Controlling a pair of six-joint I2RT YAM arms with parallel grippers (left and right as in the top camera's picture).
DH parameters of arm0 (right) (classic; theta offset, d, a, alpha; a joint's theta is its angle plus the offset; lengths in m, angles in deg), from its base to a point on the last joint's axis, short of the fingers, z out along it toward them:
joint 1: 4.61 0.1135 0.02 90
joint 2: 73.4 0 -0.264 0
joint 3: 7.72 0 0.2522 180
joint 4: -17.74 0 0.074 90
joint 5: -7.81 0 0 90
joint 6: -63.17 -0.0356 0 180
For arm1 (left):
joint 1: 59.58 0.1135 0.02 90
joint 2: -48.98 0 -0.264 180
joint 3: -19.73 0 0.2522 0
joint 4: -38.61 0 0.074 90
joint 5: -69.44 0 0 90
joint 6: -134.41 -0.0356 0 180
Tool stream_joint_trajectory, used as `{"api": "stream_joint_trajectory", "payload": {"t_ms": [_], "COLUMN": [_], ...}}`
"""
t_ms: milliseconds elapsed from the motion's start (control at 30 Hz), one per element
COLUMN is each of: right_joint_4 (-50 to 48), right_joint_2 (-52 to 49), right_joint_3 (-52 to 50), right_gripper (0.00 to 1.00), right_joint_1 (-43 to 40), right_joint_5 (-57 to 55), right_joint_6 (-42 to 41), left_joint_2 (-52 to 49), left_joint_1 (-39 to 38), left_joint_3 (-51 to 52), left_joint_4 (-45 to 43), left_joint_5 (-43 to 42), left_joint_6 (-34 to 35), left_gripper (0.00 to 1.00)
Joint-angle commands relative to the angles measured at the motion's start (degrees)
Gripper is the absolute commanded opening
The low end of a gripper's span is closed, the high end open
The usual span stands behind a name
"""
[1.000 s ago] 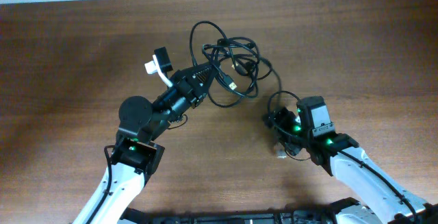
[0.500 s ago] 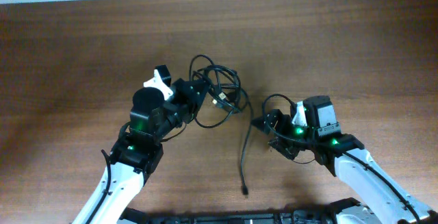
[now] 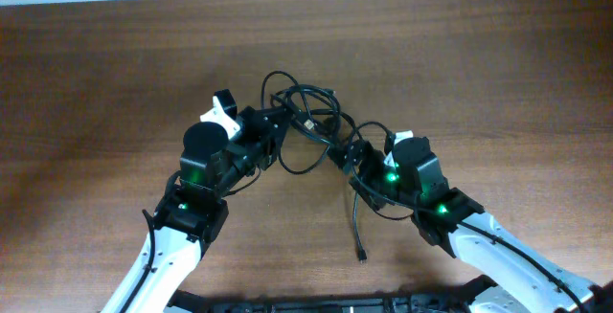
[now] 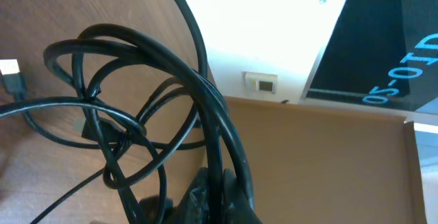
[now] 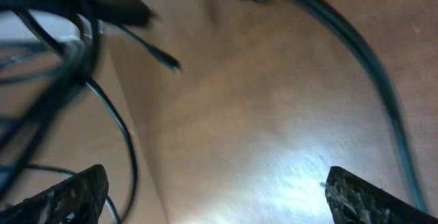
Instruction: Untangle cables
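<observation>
Above one brown wooden table (image 3: 96,83) hangs one tangled bundle of thin black cables (image 3: 306,112); how many strands it holds cannot be told. Two white-and-black robot arms, left (image 3: 196,184) and right (image 3: 431,203), flank that bundle.

Black cables (image 3: 308,112) knot across the gap between left gripper (image 3: 271,129) and right gripper (image 3: 347,160), a loose strand (image 3: 355,222) trailing nearer, with bare wooden table (image 3: 96,83) open on both outer sides.
</observation>
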Motion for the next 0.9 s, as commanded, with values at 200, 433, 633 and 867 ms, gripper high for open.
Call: {"api": "stream_joint_trajectory", "payload": {"t_ms": [200, 433, 633, 867], "right_joint_4": [-12.1, -15.9, -16.0, -18.4], "right_joint_2": [-6.8, -6.7, -6.7, -6.7], "right_joint_3": [0.1, 0.1, 0.1, 0.1], "right_gripper": [1.00, 1.00, 0.99, 0.99], "right_joint_1": [0.5, 0.5, 0.5, -0.8], "right_joint_5": [-5.3, 5.5, 11.7, 4.8], "right_joint_6": [-7.7, -7.7, -7.7, -7.7], "left_joint_2": [0.9, 0.9, 0.9, 0.9], "left_joint_1": [-4.3, -4.6, -4.6, -4.6], "left_joint_3": [-0.7, -0.7, -0.7, -0.7], "left_joint_4": [2.7, 10.5, 11.0, 15.7], "left_joint_5": [-5.1, 2.1, 5.9, 5.2], "left_joint_6": [0.8, 0.8, -0.1, -9.8], "left_gripper": [0.00, 0.00, 0.00, 0.00]}}
